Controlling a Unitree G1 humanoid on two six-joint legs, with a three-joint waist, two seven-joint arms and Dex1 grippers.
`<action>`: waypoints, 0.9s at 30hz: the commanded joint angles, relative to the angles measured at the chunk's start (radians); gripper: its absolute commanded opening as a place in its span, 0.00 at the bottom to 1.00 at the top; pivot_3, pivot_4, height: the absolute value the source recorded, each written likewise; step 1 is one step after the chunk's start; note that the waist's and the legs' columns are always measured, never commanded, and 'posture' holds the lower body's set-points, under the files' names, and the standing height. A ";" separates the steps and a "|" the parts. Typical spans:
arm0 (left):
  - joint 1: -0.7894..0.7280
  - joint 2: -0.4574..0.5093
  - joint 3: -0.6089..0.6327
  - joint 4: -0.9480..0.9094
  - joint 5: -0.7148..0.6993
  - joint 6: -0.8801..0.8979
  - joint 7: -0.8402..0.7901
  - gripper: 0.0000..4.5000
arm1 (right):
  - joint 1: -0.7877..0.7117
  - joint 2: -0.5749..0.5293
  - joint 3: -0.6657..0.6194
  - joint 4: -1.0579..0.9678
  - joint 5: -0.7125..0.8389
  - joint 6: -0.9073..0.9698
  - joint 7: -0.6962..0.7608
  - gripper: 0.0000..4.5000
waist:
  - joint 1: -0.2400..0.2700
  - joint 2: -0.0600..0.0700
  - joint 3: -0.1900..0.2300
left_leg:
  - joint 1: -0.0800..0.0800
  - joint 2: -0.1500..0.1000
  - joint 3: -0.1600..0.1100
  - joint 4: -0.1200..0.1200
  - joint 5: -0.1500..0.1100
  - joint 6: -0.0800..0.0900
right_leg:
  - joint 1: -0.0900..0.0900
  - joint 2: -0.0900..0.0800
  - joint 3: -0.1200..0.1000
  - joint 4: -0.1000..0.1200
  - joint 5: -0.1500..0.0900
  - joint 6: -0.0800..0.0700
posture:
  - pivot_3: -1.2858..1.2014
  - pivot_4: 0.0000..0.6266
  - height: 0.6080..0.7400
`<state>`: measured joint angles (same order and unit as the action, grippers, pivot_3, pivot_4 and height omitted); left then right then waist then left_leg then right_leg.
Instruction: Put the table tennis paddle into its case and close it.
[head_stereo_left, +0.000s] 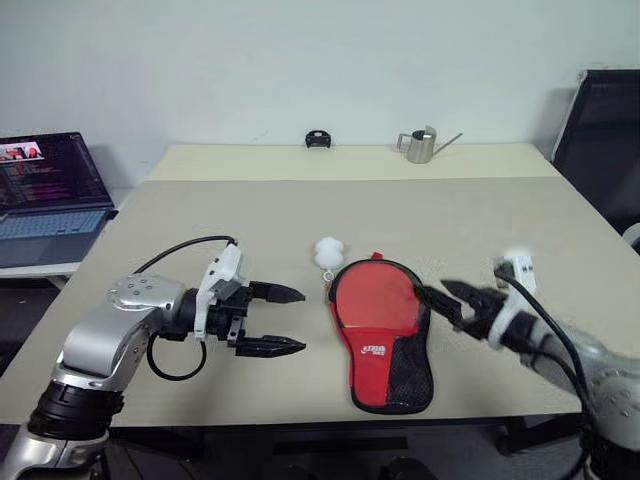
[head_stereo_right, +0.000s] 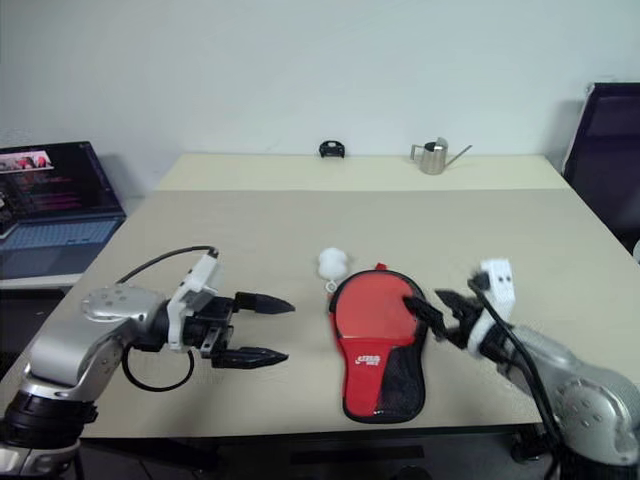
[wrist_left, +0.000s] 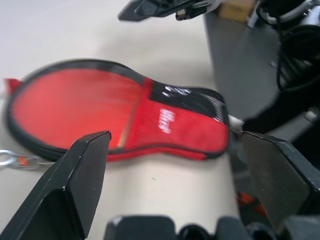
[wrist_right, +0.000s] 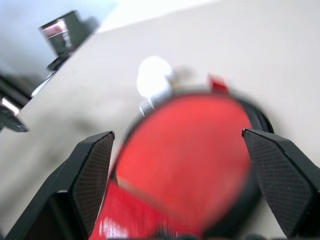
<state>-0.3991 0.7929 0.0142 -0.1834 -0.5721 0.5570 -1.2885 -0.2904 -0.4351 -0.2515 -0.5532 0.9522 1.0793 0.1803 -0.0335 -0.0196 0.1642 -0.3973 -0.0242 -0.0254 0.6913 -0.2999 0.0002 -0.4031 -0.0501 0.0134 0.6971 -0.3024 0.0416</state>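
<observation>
The case (head_stereo_left: 382, 335) lies flat on the table (head_stereo_left: 300, 215), close to the near edge and a little toward the right of its middle, its rounded end pointing toward the far edge and its narrow end toward the near edge. The side facing up is red with a small white logo, a black zipper rim runs round it, and a black mesh patch covers the right part of the narrow end. The white pom-pom pull (head_stereo_left: 328, 251) rests on the table just beyond the rounded end, joined to the case by a short chain. Whether the table tennis paddle is inside cannot be told. The left gripper (head_stereo_left: 272, 320) hovers over the table near its near edge, to the left of the case and apart from it, pointing toward it with its two black fingers spread wide and holding nothing. The right gripper (head_stereo_left: 447, 298) sits just beside the right rim of the case, angled toward it, its fingers likewise spread and empty. At the far edge stand a small black object (head_stereo_left: 318, 139) and a metal watering can (head_stereo_left: 424, 145). A laptop (head_stereo_left: 45, 195) sits open off the table's left side.
</observation>
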 joint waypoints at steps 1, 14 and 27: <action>-0.047 -0.026 0.055 0.054 0.053 -0.047 0.126 1.00 | -0.051 -0.011 0.136 0.057 -0.129 -0.137 0.105 1.00 | 0.002 0.000 0.000 | 0.000 0.000 0.000 0.000 0.000 0.000 | 0.000 0.000 0.000 0.000 0.000 0.000 | 0.52 0.24 1.00; -0.086 -0.057 0.069 0.176 0.198 -0.099 0.366 1.00 | -0.143 -0.144 0.522 0.367 -0.523 -0.371 0.439 1.00 | 0.004 0.000 0.000 | -0.002 0.000 0.000 0.001 0.000 0.000 | -0.001 -0.001 0.000 -0.002 0.000 0.000 | 0.52 0.24 1.00; -0.385 -0.300 -0.027 0.546 0.303 -0.048 0.526 1.00 | -0.137 -0.084 0.528 0.481 -0.670 -0.441 0.469 1.00 | 0.007 -0.004 -0.002 | -0.001 -0.001 0.000 0.004 0.000 -0.001 | 0.000 -0.001 -0.001 0.001 0.000 0.000 | 0.52 0.24 1.00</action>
<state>-0.7381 0.5046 -0.0149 0.3123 -0.2787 0.5315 -0.7661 -0.4402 -0.5227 0.2661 -0.0756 0.2955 0.6221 0.6434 -0.0266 -0.0234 0.1621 -0.3986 -0.0250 -0.0254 0.6955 -0.2995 -0.0004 -0.4034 -0.0512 0.0129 0.6978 -0.3020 0.0416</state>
